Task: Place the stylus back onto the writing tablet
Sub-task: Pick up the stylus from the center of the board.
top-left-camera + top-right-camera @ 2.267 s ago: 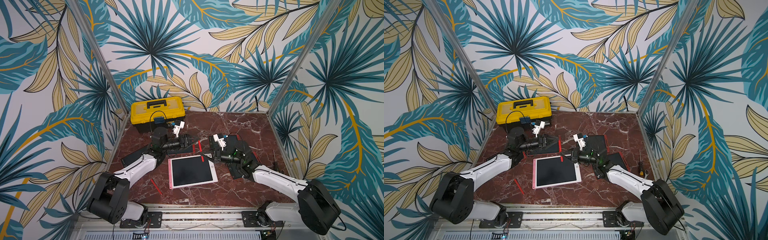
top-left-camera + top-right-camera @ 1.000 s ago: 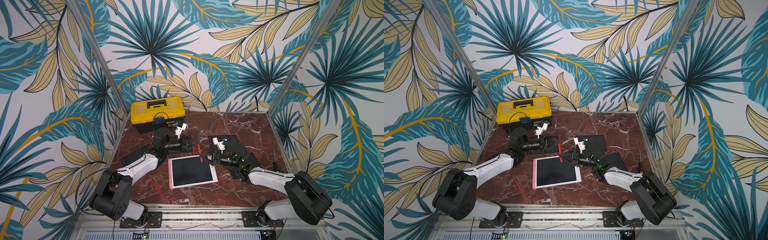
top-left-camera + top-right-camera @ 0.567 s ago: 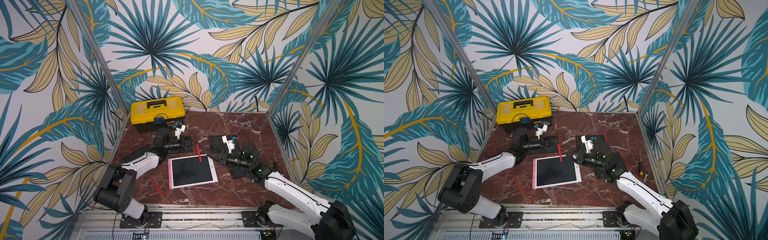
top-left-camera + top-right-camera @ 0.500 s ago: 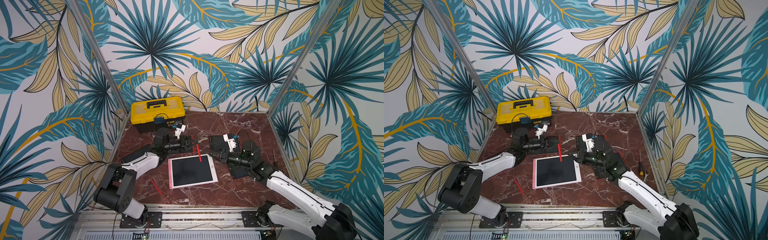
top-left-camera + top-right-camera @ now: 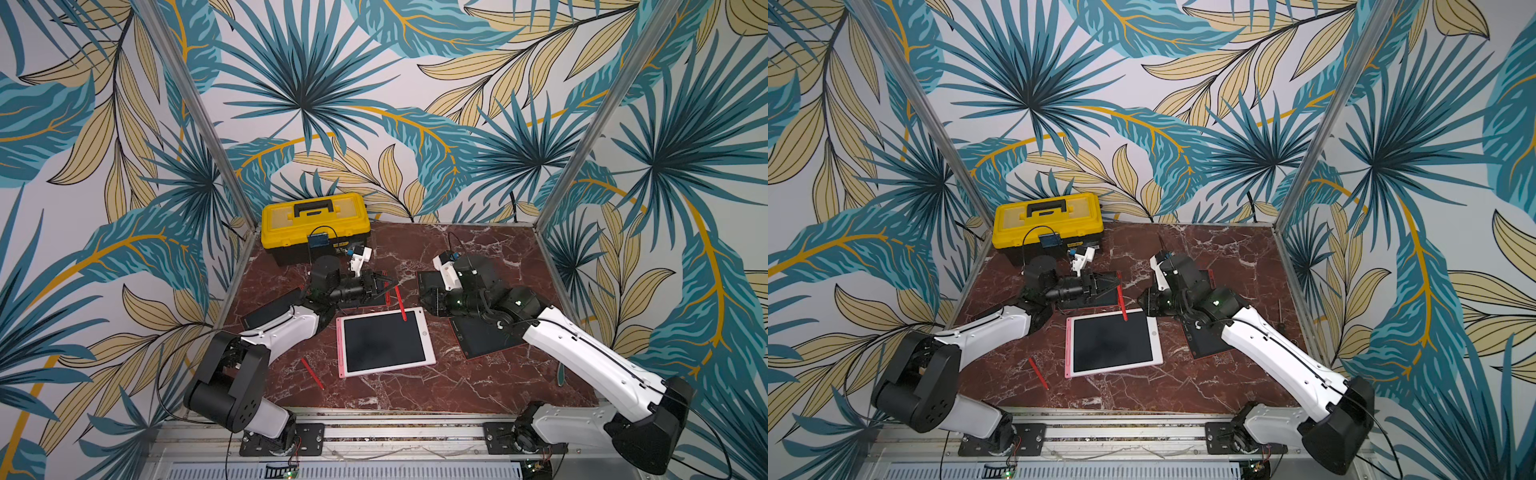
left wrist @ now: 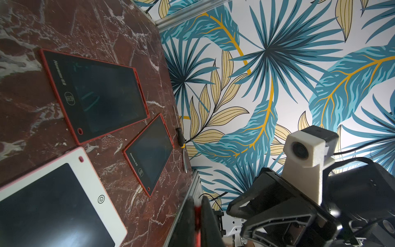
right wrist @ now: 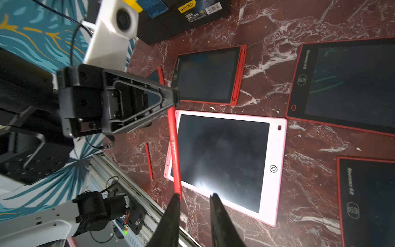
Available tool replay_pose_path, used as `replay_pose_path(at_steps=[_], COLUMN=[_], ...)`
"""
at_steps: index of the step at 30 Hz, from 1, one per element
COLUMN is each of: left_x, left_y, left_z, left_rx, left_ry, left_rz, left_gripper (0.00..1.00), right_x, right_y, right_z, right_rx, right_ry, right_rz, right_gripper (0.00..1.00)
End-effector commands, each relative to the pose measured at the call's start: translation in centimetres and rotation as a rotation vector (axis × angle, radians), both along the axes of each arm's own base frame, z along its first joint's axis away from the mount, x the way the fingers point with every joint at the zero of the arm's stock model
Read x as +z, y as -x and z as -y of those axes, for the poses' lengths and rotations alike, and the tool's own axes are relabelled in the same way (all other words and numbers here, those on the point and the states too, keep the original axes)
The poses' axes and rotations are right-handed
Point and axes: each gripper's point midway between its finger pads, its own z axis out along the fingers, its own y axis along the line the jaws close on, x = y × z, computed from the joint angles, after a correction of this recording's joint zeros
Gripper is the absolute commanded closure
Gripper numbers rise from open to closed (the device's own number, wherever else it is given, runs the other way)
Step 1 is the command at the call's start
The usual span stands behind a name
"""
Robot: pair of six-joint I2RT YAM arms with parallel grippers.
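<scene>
Left hand clamps the red stylus, hiding its top end; right hand, fingers parted, shows only its tips.

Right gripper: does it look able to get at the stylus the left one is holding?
Probably yes. The right gripper is open and empty. The stylus, pinched at its far end by the left gripper, has its free end right beside those open jaws. Nothing stands between them.

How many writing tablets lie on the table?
5: white tablet, centre; small red tablet by the left claw; dark tablet beside the left arm; rear red tablet and front red tablet by the right arm. More may hide under arms.
</scene>
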Motion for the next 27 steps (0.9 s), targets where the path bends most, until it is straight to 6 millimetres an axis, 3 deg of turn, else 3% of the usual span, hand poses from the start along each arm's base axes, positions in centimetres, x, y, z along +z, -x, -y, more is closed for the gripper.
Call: replay_pose_path(at_steps=[1,11,27], left_x=[0.6,-0.6,-1.7], left_y=[0.4,0.8,1.3], left_z=[0.3,2.0,3.6], left_rx=[0.005,0.018,0.025], left_ry=[-0.001,-0.049,-0.077], left_rz=[0.049,0.064,0.035], left_gripper=[1.0,1.0,1.0], right_x=[-1.2,-0.8,-2.9], right_y=[0.6,0.0,-0.7], right_z=[0.4,-0.4,-0.9], right_rx=[0.021,0.011,-0.009], right_ry=[0.121,0.197,0.289], right_rz=[-0.01,-0.005,-0.061], right_gripper=[0.74,0.76,0.76])
